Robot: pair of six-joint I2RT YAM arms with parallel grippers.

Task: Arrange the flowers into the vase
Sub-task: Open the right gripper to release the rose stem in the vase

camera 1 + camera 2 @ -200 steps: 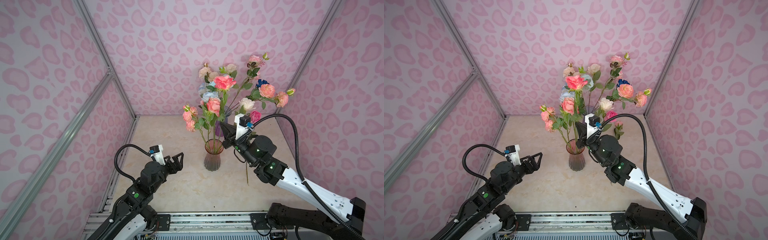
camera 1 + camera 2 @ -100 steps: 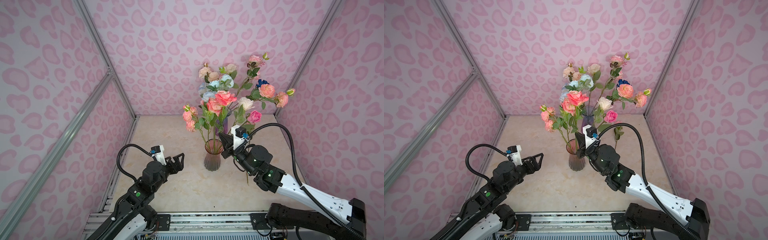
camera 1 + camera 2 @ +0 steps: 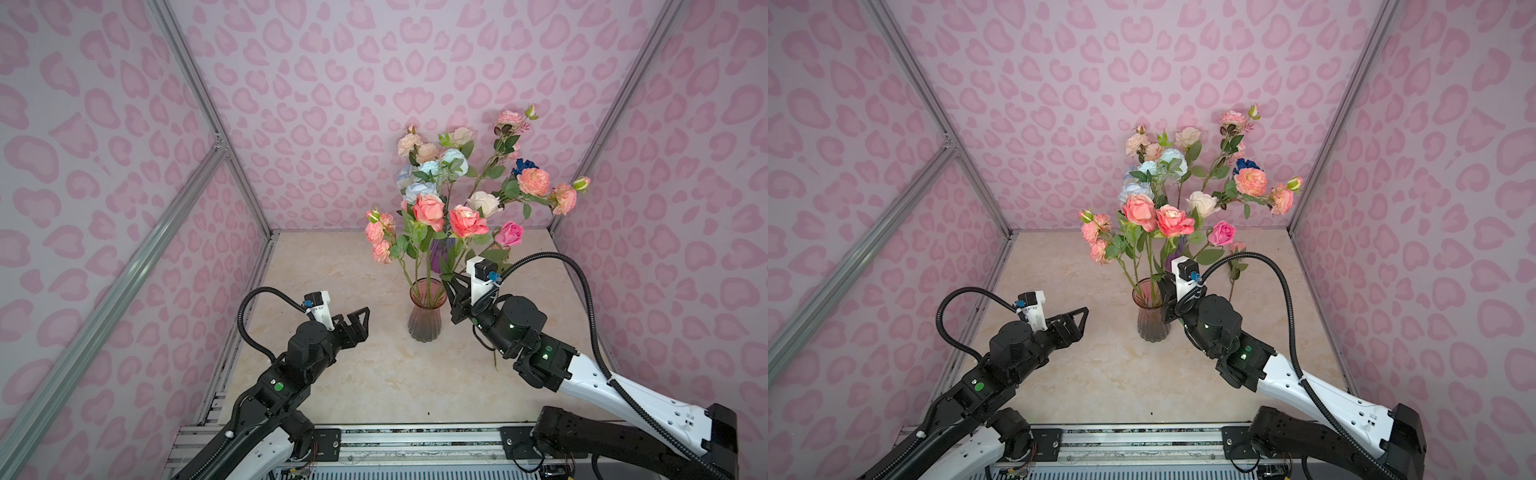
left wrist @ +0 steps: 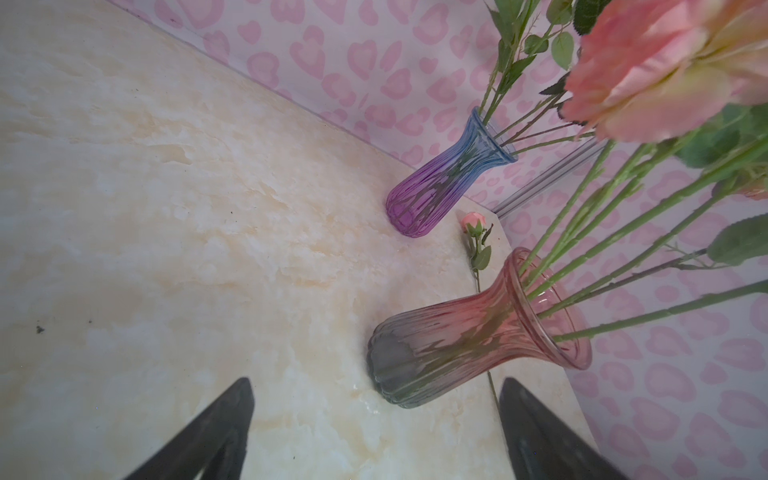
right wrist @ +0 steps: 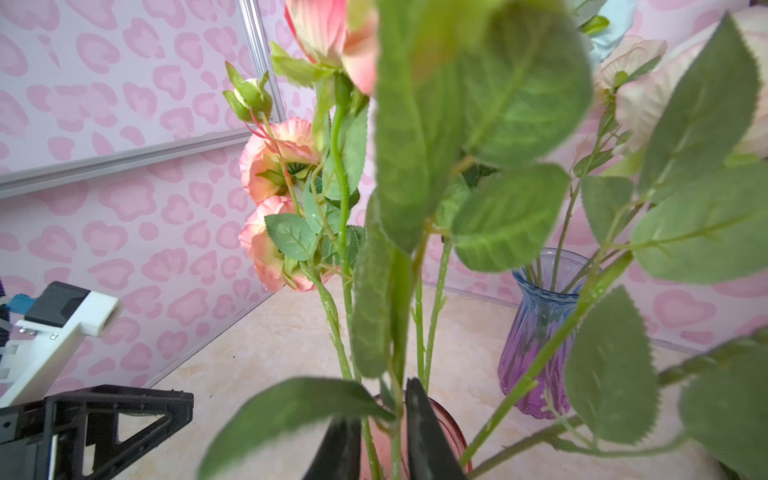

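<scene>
Marbled beige tabletop (image 3: pixel 353 374)
Pink vase (image 3: pixel 424 322) and purple-blue vase (image 4: pixel 440 183) stand upright; a rosebud stem (image 4: pixel 472 220) lies near them.

Pink heart-print walls (image 3: pixel 374 62), beige marble floor (image 3: pixel 374 374)

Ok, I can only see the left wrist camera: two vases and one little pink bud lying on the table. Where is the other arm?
Observer: The right end effector is at the rim of the pink vase, on its right in both top views.
Operator: Is it holding something?
Observer: In the right wrist view its fingers stand a little apart with a green stem between them, just above the vase's mouth.
Operator: What colours are up high?
Observer: The flowers are pink, peach, cream and pale blue, plus one deep blue flower at the back.
</scene>
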